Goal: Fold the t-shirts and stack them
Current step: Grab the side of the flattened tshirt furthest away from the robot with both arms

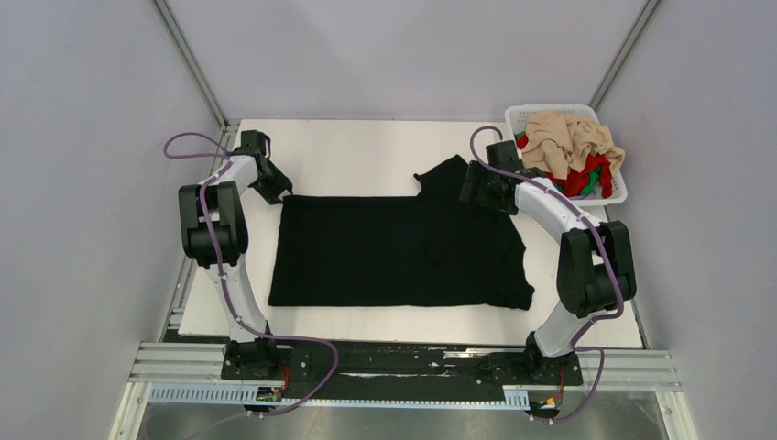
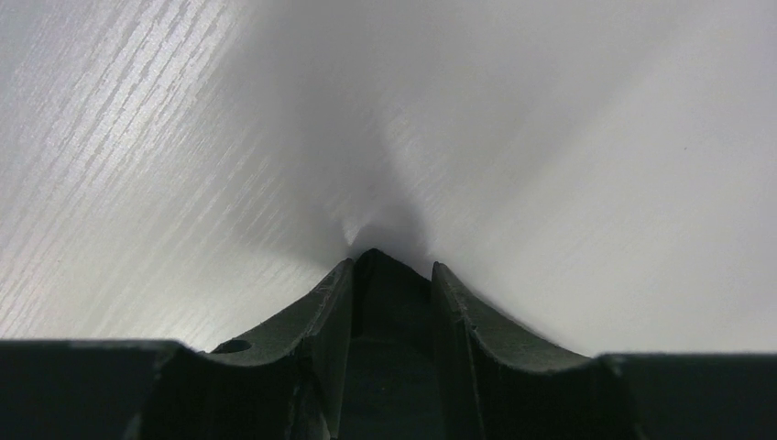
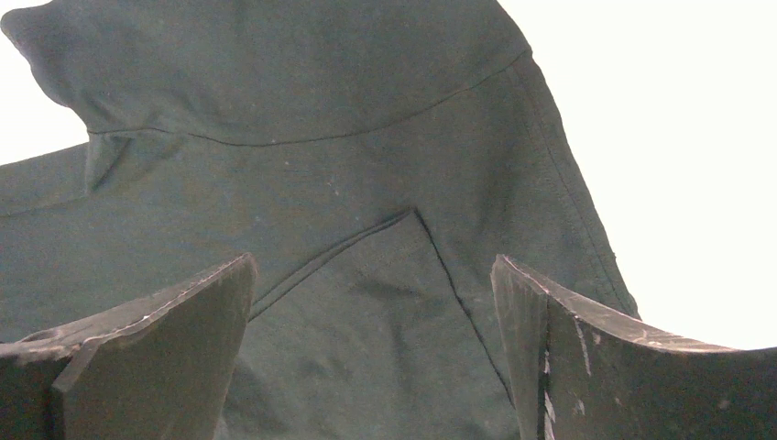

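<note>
A large black t-shirt (image 1: 394,247) lies spread flat on the white table board (image 1: 366,147), with one sleeve sticking up at the back right. My left gripper (image 1: 278,192) is at the shirt's back left corner. In the left wrist view the left gripper (image 2: 392,268) is partly open, with a dark cloth tip (image 2: 376,258) between its jaws. My right gripper (image 1: 474,183) hovers over the shirt's back right shoulder. In the right wrist view the right gripper (image 3: 371,275) is wide open and empty above the black cloth (image 3: 321,137). Beige (image 1: 573,137), red (image 1: 579,186) and green (image 1: 596,174) shirts lie crumpled in the basket.
A white lattice basket (image 1: 550,110) stands at the back right corner, just right of my right arm. Grey walls close in both sides and the back. A metal rail (image 1: 394,362) carrying the arm bases runs along the near edge.
</note>
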`<state>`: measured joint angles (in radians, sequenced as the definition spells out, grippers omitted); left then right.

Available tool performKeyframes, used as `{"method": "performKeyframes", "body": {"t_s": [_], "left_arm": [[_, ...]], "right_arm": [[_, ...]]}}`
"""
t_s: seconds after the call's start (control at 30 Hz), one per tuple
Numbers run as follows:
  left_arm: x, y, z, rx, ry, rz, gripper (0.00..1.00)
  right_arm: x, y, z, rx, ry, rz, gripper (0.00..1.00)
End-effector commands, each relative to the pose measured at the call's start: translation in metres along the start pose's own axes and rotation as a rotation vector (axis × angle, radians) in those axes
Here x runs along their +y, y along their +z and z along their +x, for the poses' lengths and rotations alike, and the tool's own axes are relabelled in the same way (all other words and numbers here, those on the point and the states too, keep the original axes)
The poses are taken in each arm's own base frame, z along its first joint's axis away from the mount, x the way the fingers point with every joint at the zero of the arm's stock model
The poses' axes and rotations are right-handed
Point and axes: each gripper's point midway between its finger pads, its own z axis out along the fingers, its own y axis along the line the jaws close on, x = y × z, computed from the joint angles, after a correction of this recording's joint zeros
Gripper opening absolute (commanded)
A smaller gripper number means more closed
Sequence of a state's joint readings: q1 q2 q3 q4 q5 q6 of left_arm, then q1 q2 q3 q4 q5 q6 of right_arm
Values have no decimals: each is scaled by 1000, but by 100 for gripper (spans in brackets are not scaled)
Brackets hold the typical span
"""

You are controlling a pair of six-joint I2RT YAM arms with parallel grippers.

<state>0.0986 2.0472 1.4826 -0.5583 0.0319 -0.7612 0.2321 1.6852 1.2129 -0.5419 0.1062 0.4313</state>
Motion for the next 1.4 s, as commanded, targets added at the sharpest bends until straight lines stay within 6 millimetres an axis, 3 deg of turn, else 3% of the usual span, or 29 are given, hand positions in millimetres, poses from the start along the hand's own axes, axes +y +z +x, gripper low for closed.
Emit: {"method": "performKeyframes", "body": {"t_s": [0.0,0.1,0.47,1.17,1.23,1.37], "left_arm": [[-16,-7,-13,-20,-15,48,41],[-18,-11,-14,-22,-13,53,35],[-20,-23,-22,-25,22,35,35],[-16,-8,-5,58,31,23,36],[-16,-7,-5,58,29,21,33],[-18,-8,-5,59,19,29,16]], "right_arm": [[-2,1,-13,-28,3,19,100],[-2,2,-11,-22,2,21,100],[-6,7,-9,-11,3,42,100],[-9,11,-6,-3,9,60,100],[-10,11,-7,-6,8,64,100],[-12,11,-8,-10,8,76,100]]}}
